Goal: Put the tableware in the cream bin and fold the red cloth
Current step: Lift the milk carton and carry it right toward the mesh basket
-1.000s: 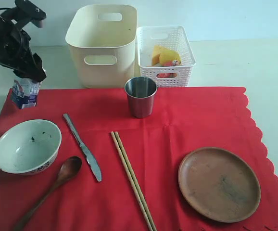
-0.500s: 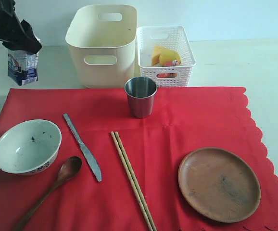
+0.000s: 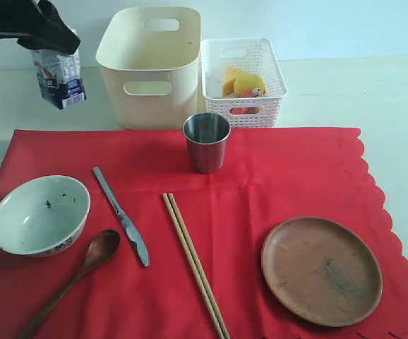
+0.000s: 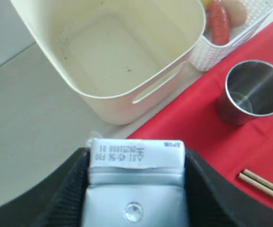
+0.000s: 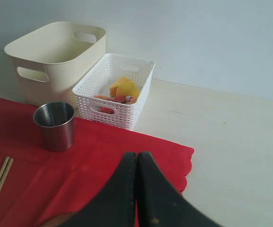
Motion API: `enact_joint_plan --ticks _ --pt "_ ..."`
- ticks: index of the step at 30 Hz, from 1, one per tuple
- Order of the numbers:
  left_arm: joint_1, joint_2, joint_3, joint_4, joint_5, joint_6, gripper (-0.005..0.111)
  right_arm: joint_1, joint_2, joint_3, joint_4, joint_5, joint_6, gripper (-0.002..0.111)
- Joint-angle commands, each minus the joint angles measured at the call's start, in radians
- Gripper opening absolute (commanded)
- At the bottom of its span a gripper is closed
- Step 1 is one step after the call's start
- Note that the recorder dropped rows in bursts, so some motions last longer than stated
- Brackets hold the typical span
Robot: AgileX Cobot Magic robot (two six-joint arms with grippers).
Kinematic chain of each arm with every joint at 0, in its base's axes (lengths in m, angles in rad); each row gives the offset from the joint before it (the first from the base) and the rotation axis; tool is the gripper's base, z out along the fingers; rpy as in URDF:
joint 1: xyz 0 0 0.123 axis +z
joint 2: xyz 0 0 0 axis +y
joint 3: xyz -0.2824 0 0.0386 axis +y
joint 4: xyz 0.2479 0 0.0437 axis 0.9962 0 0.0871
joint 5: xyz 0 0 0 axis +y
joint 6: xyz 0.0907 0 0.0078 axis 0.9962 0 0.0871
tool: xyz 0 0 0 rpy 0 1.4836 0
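The red cloth (image 3: 260, 191) lies flat and carries the white bowl (image 3: 40, 214), metal knife (image 3: 121, 216), dark wooden spoon (image 3: 77, 276), chopsticks (image 3: 195, 263), steel cup (image 3: 206, 141) and brown wooden plate (image 3: 322, 270). Behind it stands the cream bin (image 3: 150, 63), empty inside (image 4: 122, 47). At the far left, high above the table, my left gripper (image 3: 45, 39) is shut on a small milk carton (image 3: 61, 78), which fills the jaws (image 4: 135, 189). My right gripper (image 5: 137, 158) is shut with nothing in it, above the cloth's right part; it does not show in the exterior view.
A white lattice basket (image 3: 243, 81) beside the bin holds cheese, a sausage and other food. The pale table (image 3: 373, 92) runs bare to the right of the basket and cloth. The cup (image 5: 55, 125) stands close in front of bin and basket.
My left gripper has lifted the milk carton off the table at the cloth's far left corner and carried it up and rightward toward the cream bin. Nothing else moved.
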Motion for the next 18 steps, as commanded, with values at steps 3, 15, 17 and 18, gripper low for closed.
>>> enact_joint_plan --ticks 3,15,17,18 --pt "-0.073 -0.017 -0.013 -0.076 -0.101 0.083 0.000 -0.001 -0.004 0.005 -0.002 -0.008 0.002 0.000" --pt "-0.226 -0.012 -0.013 -0.078 -0.386 0.135 0.000 -0.001 -0.004 0.005 -0.002 -0.014 0.002 0.000" --pt "-0.251 -0.008 -0.013 -0.078 -0.441 0.135 0.000 -0.001 -0.004 0.005 -0.002 -0.016 0.002 0.000" --pt "-0.264 -0.005 -0.013 -0.078 -0.473 0.135 0.000 -0.001 -0.004 0.005 -0.002 -0.016 0.002 0.000"
